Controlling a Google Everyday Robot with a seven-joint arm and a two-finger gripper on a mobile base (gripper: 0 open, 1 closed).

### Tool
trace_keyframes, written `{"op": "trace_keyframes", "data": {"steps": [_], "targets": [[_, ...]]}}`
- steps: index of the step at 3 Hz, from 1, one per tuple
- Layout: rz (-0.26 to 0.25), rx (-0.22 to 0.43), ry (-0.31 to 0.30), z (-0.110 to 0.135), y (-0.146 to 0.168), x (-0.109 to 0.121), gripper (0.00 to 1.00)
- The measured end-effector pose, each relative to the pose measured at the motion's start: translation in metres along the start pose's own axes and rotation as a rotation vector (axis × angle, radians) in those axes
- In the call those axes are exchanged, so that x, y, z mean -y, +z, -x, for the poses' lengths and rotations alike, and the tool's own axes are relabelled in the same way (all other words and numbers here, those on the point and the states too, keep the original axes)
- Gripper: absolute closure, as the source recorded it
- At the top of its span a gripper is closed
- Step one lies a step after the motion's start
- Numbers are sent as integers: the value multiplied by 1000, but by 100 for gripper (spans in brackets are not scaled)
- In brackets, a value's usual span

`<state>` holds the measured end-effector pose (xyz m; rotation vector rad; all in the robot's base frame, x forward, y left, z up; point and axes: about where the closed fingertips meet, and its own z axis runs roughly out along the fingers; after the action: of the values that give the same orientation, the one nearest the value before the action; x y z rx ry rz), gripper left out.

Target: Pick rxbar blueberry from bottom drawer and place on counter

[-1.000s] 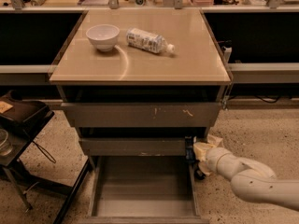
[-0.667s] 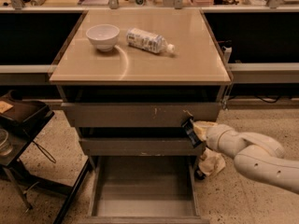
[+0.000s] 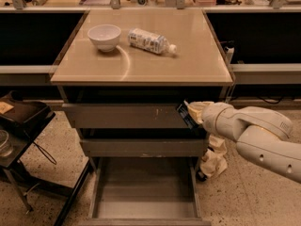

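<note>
Camera view gives us the hand [image 3: 192,113] at the right end of the top drawer front, closed on the rxbar blueberry [image 3: 184,116], a dark flat bar tilted in its grip just below the bench [image 3: 197,55] rim. Beneath, the bottom drawer [image 3: 146,192] stands open. We judge the bar light, its wrapper slick and crushable; a hold across the flat faces near the middle suits it.

1. The white two-finger gripper [image 3: 190,114], gripping the flat dark-wrapped snack bar [image 3: 185,117], has risen from beside the middle grey drawer front [image 3: 141,148] to the top one
2. The white arm [image 3: 263,138] has lifted with it
</note>
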<state>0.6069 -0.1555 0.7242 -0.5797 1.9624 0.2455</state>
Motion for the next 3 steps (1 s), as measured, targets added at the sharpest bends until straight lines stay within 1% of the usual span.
{"op": "trace_keyframes", "data": {"steps": [1, 2, 3], "targets": [[0, 0, 0, 0, 0, 0, 100], [-54, 60, -73, 52, -33, 6, 100], [-181, 168, -186, 143, -113, 11, 100]]}}
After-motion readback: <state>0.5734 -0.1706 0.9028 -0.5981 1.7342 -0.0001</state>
